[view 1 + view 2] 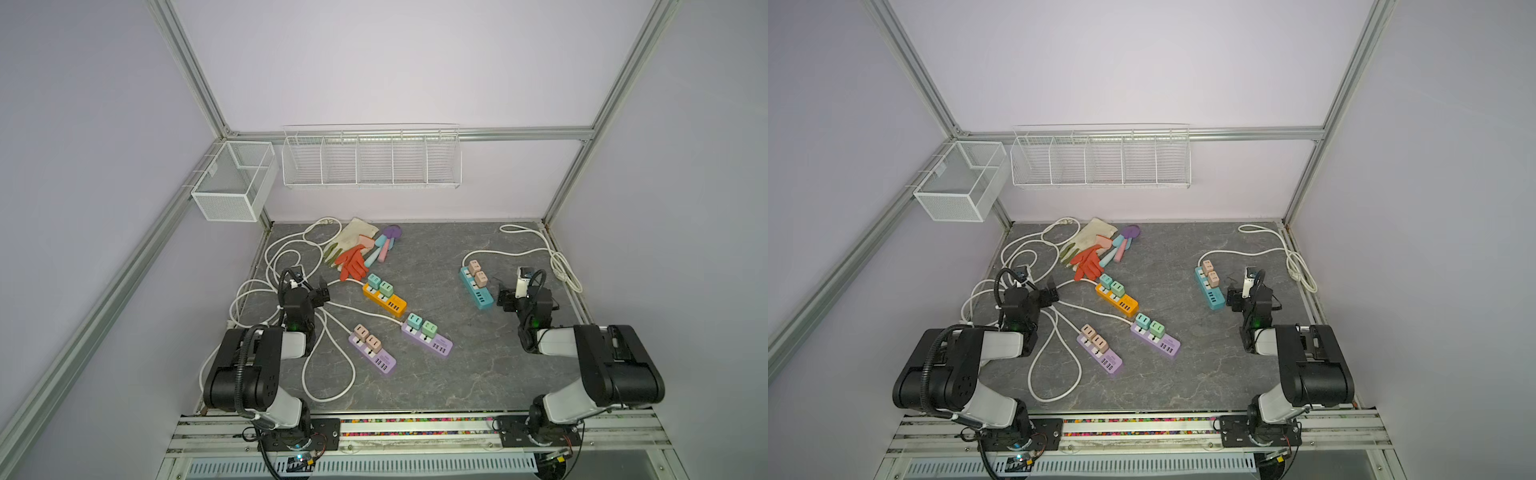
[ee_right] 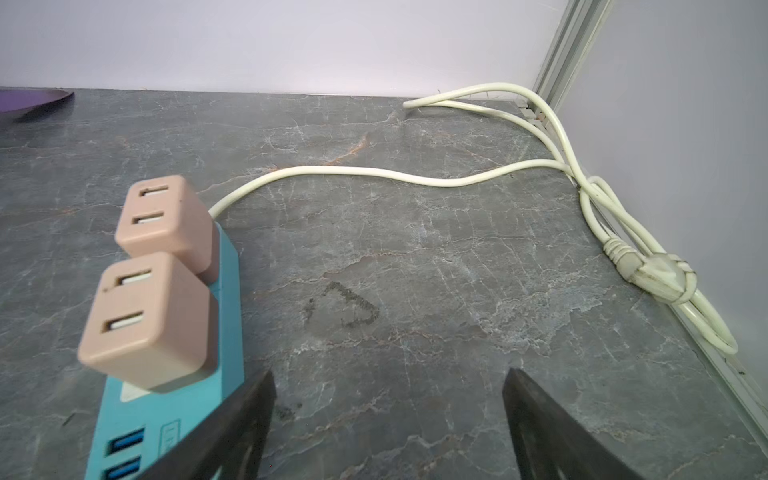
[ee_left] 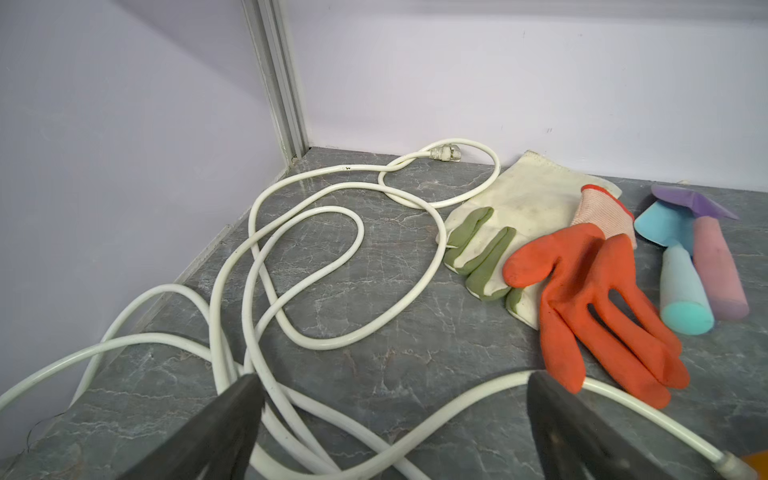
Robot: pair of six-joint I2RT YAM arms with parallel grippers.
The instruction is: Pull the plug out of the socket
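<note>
Several power strips lie on the grey table, each with two cube plugs in its sockets. The blue strip (image 1: 483, 299) (image 2: 231, 316) carries two beige plugs (image 1: 478, 272) (image 2: 146, 320). My right gripper (image 1: 505, 297) (image 2: 390, 372) hovers just right of its near end, open and empty. An orange strip (image 1: 390, 304) holds green plugs (image 1: 380, 284). Two purple strips (image 1: 436, 343) (image 1: 381, 360) sit in the middle. My left gripper (image 1: 321, 292) (image 3: 395, 376) stands open over white cable (image 3: 316, 345), left of the orange strip, holding nothing.
An orange glove (image 3: 590, 299), a white glove (image 3: 523, 199) and pastel trowels (image 3: 681, 291) lie at the back left. White cords loop over the left side (image 1: 266, 286) and along the right wall (image 2: 640, 266). Wire baskets (image 1: 370, 158) hang on the back wall.
</note>
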